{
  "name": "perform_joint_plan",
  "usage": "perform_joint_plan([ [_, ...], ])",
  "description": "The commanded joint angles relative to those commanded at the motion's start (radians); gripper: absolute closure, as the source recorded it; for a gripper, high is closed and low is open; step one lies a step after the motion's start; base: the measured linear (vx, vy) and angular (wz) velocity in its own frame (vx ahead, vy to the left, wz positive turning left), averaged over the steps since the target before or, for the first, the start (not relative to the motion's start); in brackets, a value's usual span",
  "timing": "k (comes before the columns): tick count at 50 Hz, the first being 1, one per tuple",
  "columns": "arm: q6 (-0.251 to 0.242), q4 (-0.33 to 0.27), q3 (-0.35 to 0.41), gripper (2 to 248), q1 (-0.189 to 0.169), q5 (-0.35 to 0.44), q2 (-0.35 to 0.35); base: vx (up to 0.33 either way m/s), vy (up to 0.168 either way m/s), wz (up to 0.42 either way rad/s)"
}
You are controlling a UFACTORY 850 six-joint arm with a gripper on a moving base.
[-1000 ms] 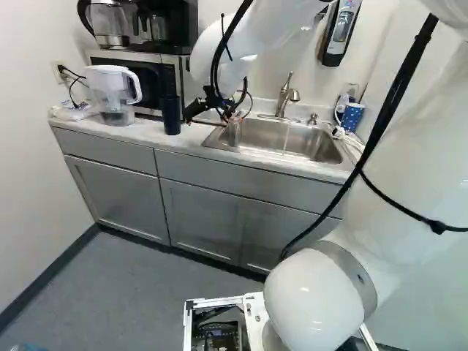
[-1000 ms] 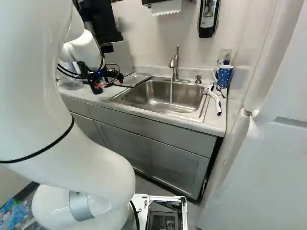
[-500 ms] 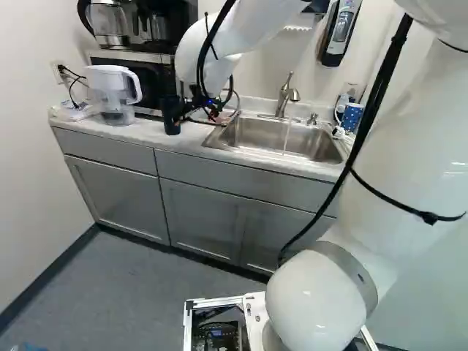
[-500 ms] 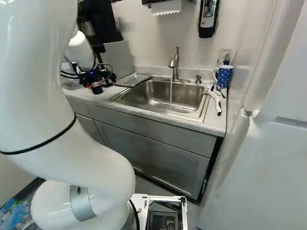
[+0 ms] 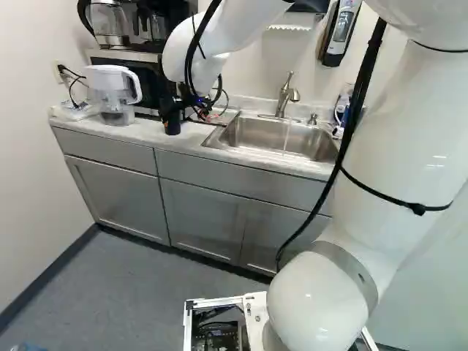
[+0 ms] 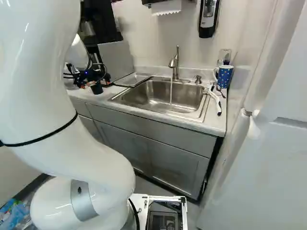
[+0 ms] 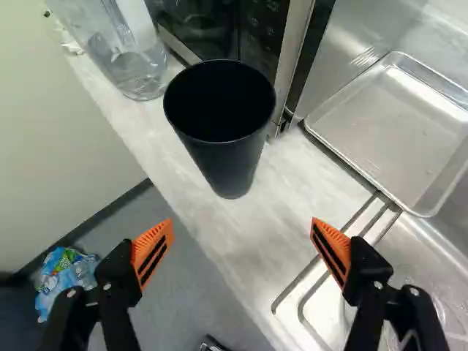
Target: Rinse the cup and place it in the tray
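The black cup [image 7: 227,168] stands upright, mouth up, on the pale surface [image 7: 292,186] in front of the microwave [image 5: 143,86], just ahead of your gripper [image 6: 97,82]. Your jaws are spread wide, orange pads facing each other with nothing gripped between them; seen along the wrist, the cup lies beyond their tips. A clear pitcher [image 5: 113,93] with a white lid and handle stands to one side of the cup, and to the other a metal tray [image 7: 391,124] lies beside the steel sink [image 6: 139,96], with no cup in it. Water [image 6: 171,91] runs in a thin stream from the faucet [image 6: 174,61] into the basin. At the right of your right base view, a blue spotted mug [image 6: 224,76] stands near the wall, with a white-handled tool [image 6: 215,98] lying closer to you on the sink's edge. A soap dispenser [image 6: 208,19] and paper towel [image 6: 166,6] hang above, while a coffee maker [image 5: 152,25] sits atop the microwave.
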Motion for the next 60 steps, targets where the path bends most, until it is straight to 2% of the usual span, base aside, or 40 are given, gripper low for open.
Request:
perform_joint_plan([
  [29, 0.000, 0.000, 0.000, 3, 0.000, 0.005, 0.000, 0.000, 0.000, 0.000],
  [60, 0.000, 0.000, 0.017, 3, 0.004, 0.082, -0.005, 0.000, 0.000, 0.000],
])
